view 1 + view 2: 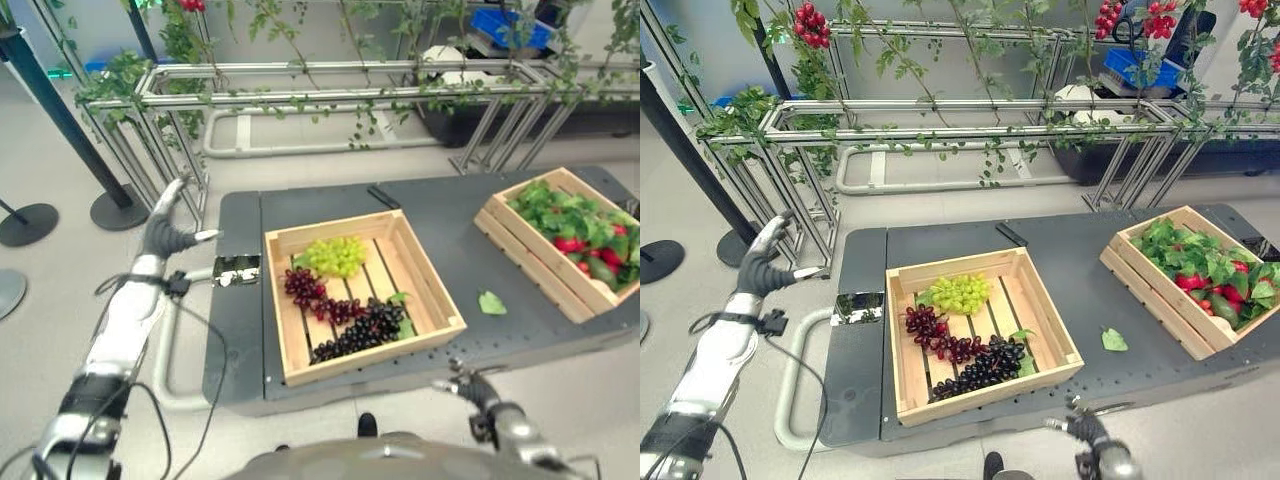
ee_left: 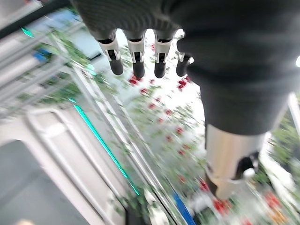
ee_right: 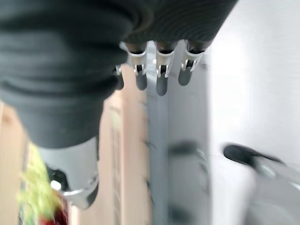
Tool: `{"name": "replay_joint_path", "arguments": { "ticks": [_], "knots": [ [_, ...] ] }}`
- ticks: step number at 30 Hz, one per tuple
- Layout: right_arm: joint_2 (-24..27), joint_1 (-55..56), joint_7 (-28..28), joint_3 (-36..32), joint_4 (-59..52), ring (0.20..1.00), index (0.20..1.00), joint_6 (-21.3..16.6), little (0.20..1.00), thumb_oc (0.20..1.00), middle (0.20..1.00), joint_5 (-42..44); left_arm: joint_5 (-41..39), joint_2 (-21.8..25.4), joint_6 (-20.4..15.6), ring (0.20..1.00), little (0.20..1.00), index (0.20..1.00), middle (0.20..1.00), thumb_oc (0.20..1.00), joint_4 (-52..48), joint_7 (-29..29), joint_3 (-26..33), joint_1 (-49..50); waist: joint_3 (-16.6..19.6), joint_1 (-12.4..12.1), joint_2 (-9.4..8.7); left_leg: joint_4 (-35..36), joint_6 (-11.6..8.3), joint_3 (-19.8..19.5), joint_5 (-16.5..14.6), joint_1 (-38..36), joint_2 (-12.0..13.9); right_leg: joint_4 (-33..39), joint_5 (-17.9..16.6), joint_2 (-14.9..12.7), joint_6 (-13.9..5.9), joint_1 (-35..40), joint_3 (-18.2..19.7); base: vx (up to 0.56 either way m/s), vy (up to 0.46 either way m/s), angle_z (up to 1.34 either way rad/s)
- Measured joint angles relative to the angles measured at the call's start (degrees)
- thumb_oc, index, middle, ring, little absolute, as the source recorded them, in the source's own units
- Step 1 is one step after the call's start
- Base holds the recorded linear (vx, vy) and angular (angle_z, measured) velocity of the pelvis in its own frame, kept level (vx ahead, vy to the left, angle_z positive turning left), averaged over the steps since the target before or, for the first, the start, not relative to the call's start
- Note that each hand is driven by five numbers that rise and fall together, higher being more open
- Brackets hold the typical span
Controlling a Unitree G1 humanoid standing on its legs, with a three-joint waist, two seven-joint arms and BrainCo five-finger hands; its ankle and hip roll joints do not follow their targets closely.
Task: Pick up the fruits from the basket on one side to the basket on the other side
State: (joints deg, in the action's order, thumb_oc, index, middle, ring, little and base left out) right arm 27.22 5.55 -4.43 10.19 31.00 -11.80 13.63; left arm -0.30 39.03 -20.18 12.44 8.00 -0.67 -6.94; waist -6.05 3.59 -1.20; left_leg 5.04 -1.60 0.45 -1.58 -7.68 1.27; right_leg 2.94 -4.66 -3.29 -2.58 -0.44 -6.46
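Note:
A wooden crate [image 1: 370,362] in the middle of the dark table [image 1: 440,200] holds a green grape bunch [image 1: 337,255], red grapes [image 1: 305,287] and dark grapes [image 1: 360,330]. A second crate [image 1: 525,258] at the right edge is full of green leaves and red fruits [image 1: 575,243]. My left hand [image 1: 165,225] is raised off the table's left side, open, its straight fingers [image 2: 136,56] holding nothing. My right hand [image 1: 470,385] hangs low at the table's front edge, below the middle crate's right corner, open and holding nothing, with its fingers [image 3: 159,75] straight.
A loose green leaf [image 1: 491,302] lies on the table between the crates. A small shiny plate [image 1: 237,270] sits left of the middle crate. Metal racks with vines [image 1: 350,95] stand behind the table. A post with a round base [image 1: 28,222] stands at the far left.

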Motion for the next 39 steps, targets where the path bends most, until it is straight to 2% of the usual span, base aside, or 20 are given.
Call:
{"name": "replay_joint_path", "arguments": {
  "ticks": [1,4,7,20,24,26,29,32,33,35,39],
  "knots": [
    [2.00,-1.16,0.11,-2.59,-6.10,1.000,1.000,-3.23,1.000,1.000,1.000,-0.01,1.19,0.97,0.27,1.000,1.000,1.000,1.000,1.000,1.45,-0.02,-0.60,-1.14,-0.11,1.41,0.10,-0.01,-0.02,0.36,0.00,-0.13,-0.03,0.57,-0.37,0.09,0.07,0.30,0.03,0.00,0.000,0.00],
    [4.92,-6.89,2.05,-7.34,-7.51,1.000,1.000,-3.96,1.000,1.000,1.000,0.11,4.14,1.37,0.47,1.000,1.000,1.000,1.000,1.000,2.50,-0.02,-1.75,-3.28,-0.09,1.45,0.09,-0.01,-0.07,0.69,-0.01,-0.17,-0.21,0.62,-0.43,0.28,0.13,0.24,0.08,0.00,0.003,-0.01],
    [6.92,-8.03,3.61,-9.65,-11.20,1.000,1.000,-4.73,1.000,1.000,1.000,-0.03,8.55,2.62,0.94,1.000,1.000,1.000,1.000,1.000,2.41,-0.15,-2.66,-3.43,-0.08,1.67,0.06,0.00,-0.06,0.99,-0.02,-0.29,-0.12,0.82,-0.49,0.30,0.18,0.30,0.42,0.01,0.005,-0.04],
    [7.46,-9.20,4.72,-9.56,-15.00,1.000,1.000,-5.02,1.000,1.000,1.000,-1.24,12.76,3.07,1.62,1.000,1.000,1.000,1.000,1.000,2.33,-1.69,-2.85,-3.89,-0.11,1.66,-0.07,0.03,-0.02,1.41,0.11,0.65,-0.19,1.30,-1.52,0.28,0.25,-0.62,1.29,-0.02,0.003,-0.04],
    [9.45,-10.83,5.02,-9.30,-15.28,1.000,1.000,-5.09,1.000,1.000,1.000,-1.28,14.89,7.60,2.03,1.000,1.000,1.000,1.000,1.000,2.23,-2.06,-5.82,-5.96,-1.20,1.56,-0.33,-0.01,-0.01,2.22,0.99,3.49,-0.56,1.21,-2.57,0.10,0.40,-4.05,2.02,-0.11,0.007,-0.07],
    [9.89,-12.83,5.27,-9.25,-15.45,1.000,1.000,-5.15,1.000,1.000,1.000,-1.44,15.41,9.43,2.13,1.000,1.000,1.000,1.000,1.000,2.21,-2.00,-7.75,-7.99,-3.46,1.61,-0.42,-0.23,0.04,2.42,1.28,4.33,-0.67,1.00,-2.92,-0.08,0.40,-4.89,2.19,-0.18,0.010,-0.05],
    [11.80,-17.13,6.10,-7.13,-17.11,1.000,1.000,-5.42,1.000,1.000,1.000,-1.78,18.15,13.34,2.24,1.000,1.000,1.000,1.000,1.000,1.89,-1.93,-13.98,-15.51,-7.46,1.75,-0.49,-2.71,0.12,2.47,1.43,9.14,-1.23,-1.71,-3.01,-0.83,0.38,-9.75,2.23,-0.17,0.012,0.00],
    [12.64,-20.46,6.40,-6.11,-19.10,1.000,1.000,-5.44,1.000,1.000,1.000,-2.29,19.78,13.72,2.56,1.000,1.000,1.000,1.000,1.000,1.69,-1.88,-17.34,-21.47,-11.38,1.91,-0.34,-5.60,0.10,2.60,1.27,12.94,-1.83,-4.36,-3.09,-1.13,0.50,-13.59,2.76,-0.15,0.004,-0.02],
    [13.45,-22.46,6.27,-5.44,-21.18,1.000,1.000,-5.65,1.000,1.000,1.000,-2.91,19.98,13.63,3.17,1.000,1.000,1.000,1.000,1.000,1.72,-1.90,-19.27,-25.78,-14.03,1.92,-0.38,-7.61,0.00,2.60,0.92,15.59,-1.75,-5.95,-3.00,-1.29,0.48,-16.12,2.72,-0.14,0.002,0.00],
    [13.73,-24.58,6.35,-5.08,-22.14,1.000,1.000,-5.81,1.000,1.000,1.000,-2.95,21.20,13.52,3.76,1.000,1.000,1.000,1.000,1.000,2.09,-1.81,-23.71,-31.53,-17.10,2.25,-0.32,-10.40,-0.17,2.55,0.38,18.69,-1.83,-7.91,-2.98,-1.45,0.52,-18.73,2.74,-0.17,-0.010,0.02],
    [14.32,-27.58,7.45,-5.18,-24.61,1.000,1.000,-5.99,1.000,1.000,1.000,-2.96,22.08,12.99,4.70,1.000,1.000,1.000,1.000,1.000,2.62,-1.82,-27.91,-37.71,-21.38,3.14,-0.10,-17.82,-0.43,2.49,-1.92,25.59,-1.66,-12.44,-2.06,-1.53,1.78,-24.32,2.87,-0.11,-0.017,-0.01]
  ]
}}
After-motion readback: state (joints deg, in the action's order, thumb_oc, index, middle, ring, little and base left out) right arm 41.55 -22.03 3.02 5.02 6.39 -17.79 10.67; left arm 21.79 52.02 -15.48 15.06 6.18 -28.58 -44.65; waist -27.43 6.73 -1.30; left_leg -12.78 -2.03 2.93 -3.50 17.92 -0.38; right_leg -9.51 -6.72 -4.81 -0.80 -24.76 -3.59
